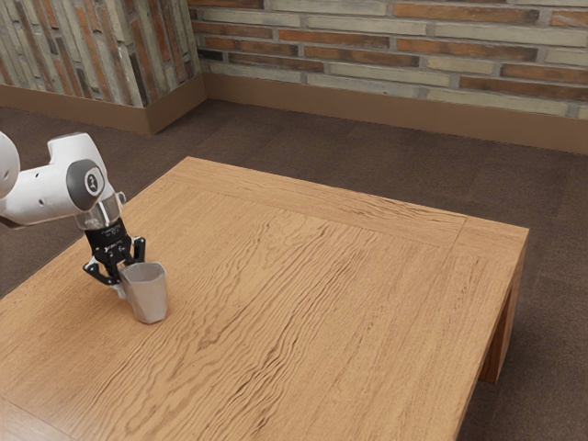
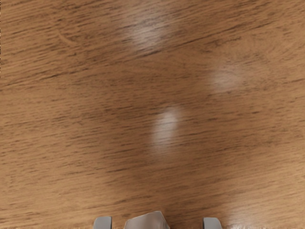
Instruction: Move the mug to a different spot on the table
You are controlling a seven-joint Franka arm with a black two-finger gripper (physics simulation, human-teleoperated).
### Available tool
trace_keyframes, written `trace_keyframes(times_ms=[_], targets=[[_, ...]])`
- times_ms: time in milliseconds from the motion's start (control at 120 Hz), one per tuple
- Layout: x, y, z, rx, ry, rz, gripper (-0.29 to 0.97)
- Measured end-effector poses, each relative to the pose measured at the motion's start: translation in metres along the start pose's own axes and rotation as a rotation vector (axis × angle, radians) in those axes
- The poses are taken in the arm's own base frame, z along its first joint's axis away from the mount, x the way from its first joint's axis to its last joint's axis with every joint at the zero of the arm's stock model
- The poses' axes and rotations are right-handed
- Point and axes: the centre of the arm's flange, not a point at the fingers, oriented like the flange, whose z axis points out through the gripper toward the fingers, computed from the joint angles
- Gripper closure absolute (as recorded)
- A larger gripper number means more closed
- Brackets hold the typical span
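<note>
In the exterior view, the white arm comes in from the exterior view's left and bends down to the wooden worktop. Its black tool is low over the boards near the worktop's left edge. A grey mug stands upright on the worktop there, mouth up, just beside the tool on the exterior view's right. The tool's fingers are spread and reach down along the mug's near side, where a small pale part, perhaps the handle, sticks out toward them. I cannot tell from this angle whether they touch it. The rest of the worktop stretches away to the exterior view's right. Brown carpet floor lies around it and a brick wall runs behind. In the wrist view, the hand's camera looks straight down on the wood grain of the worktop, which carries a few pale glints. Two grey fingertips show, and between them sits a blurred grey piece of the mug. Bare wood is visible on either side of it, so the tool is open and grips nothing.
</note>
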Motion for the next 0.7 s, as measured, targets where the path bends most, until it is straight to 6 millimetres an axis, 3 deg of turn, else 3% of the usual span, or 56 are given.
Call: trace_keyframes(times_ms=[442, 700], targets=[[-0.005, -0.009, -0.009, -0.084, -0.164, -0.097, 0.68], [-0.043, 0.012, 0.0, -0.1, -0.254, -0.065, 0.72]])
